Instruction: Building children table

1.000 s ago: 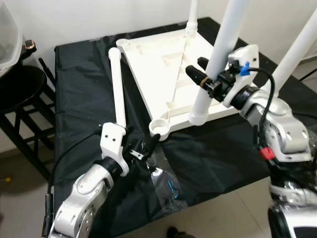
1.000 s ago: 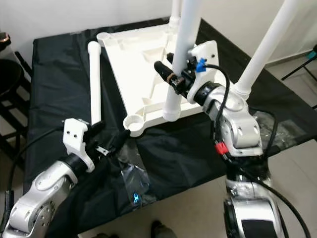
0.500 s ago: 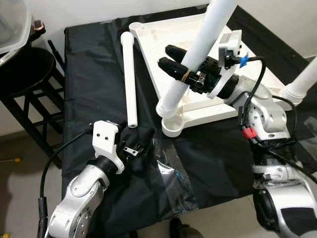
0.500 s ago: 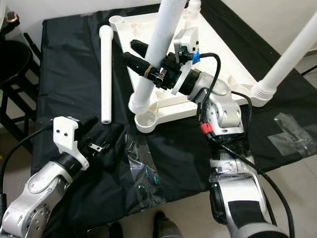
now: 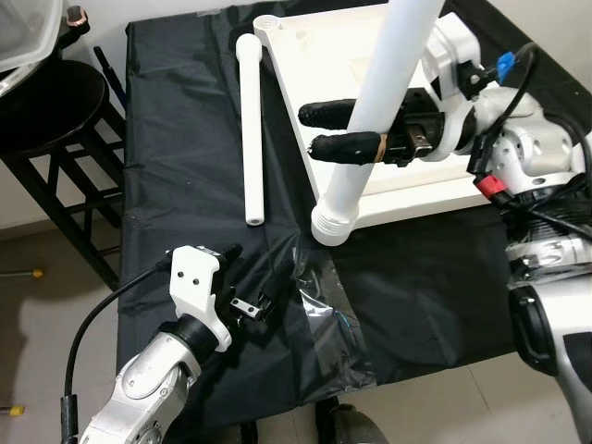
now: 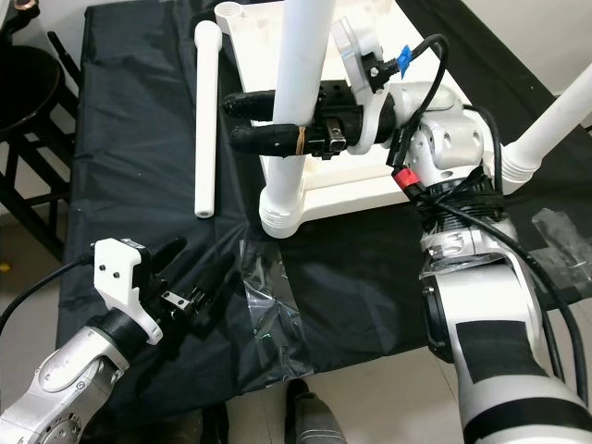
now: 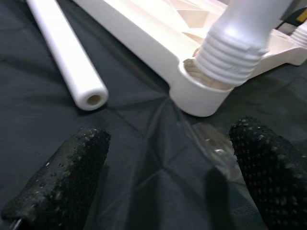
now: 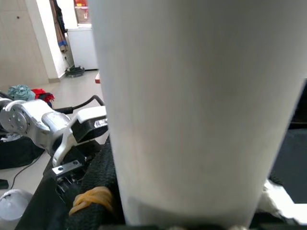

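Observation:
The white tabletop (image 5: 407, 190) lies upside down on a black-covered table. My right gripper (image 5: 313, 128) is shut on a white leg (image 5: 381, 92), one black finger on each side of it. The leg stands nearly upright, its threaded end (image 5: 333, 220) in the tabletop's near corner socket (image 7: 199, 98). A second leg (image 6: 553, 111) stands fixed at the right corner. A loose white leg (image 5: 250, 129) lies flat on the cloth to the left of the tabletop. My left gripper (image 5: 254, 270) is open, low over the cloth in front of the socket, with nothing between its fingers (image 7: 64, 175).
A black stool frame (image 5: 65, 139) stands left of the table, with a clear container (image 5: 23, 32) above it. A shiny plastic patch (image 5: 324, 310) is stuck on the cloth near the front edge. A dark shoe (image 5: 347, 427) shows on the floor below.
The camera has shifted. My right gripper has swung the leg more upright and brought its threaded end onto the corner socket. The left gripper stays open near the front.

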Robot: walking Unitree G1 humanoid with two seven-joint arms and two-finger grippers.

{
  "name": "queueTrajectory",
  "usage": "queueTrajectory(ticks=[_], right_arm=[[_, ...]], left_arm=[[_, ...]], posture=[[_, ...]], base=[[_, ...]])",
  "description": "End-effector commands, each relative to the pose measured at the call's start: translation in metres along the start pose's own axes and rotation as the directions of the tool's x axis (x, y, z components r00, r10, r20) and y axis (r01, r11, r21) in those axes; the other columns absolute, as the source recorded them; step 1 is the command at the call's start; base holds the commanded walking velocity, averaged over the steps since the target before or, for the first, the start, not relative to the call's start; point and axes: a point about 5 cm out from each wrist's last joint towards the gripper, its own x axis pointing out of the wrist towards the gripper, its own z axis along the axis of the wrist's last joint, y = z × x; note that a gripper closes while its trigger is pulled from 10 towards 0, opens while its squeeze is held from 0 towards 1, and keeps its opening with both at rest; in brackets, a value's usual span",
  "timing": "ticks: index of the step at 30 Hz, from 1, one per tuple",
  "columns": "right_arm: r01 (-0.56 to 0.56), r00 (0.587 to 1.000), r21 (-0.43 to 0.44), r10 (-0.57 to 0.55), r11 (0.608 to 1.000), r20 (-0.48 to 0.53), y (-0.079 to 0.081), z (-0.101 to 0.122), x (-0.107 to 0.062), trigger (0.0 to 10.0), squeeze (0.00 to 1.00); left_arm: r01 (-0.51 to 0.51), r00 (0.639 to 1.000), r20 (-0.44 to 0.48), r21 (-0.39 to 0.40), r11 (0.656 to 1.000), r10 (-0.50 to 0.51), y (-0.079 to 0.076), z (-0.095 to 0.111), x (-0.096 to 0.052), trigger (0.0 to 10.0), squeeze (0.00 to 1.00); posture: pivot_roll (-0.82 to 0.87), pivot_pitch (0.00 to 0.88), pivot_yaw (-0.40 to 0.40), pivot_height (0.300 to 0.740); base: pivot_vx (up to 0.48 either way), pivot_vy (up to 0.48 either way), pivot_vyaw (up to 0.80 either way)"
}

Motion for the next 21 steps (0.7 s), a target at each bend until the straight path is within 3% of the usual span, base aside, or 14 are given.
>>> queueTrajectory(ticks=[1,21], right_arm=[[-0.026,1.0,-0.025,0.025,0.999,-0.013,0.0,0.004,0.002,10.0,0.0],[-0.117,0.992,0.028,0.118,0.993,-0.048,0.007,-0.021,0.016,10.0,0.0]], left_arm=[[0.008,1.0,-0.02,-0.006,1.0,-0.008,-0.002,-0.002,-0.003,10.0,0.0],[0.004,1.0,-0.023,-0.007,1.0,-0.004,-0.005,0.003,-0.008,10.0,0.0]], posture=[[0.04,0.369,-0.022,0.74],[0.05,0.399,-0.023,0.74]], base=[[0.0,0.0,0.0],[0.0,0.0,0.0]])
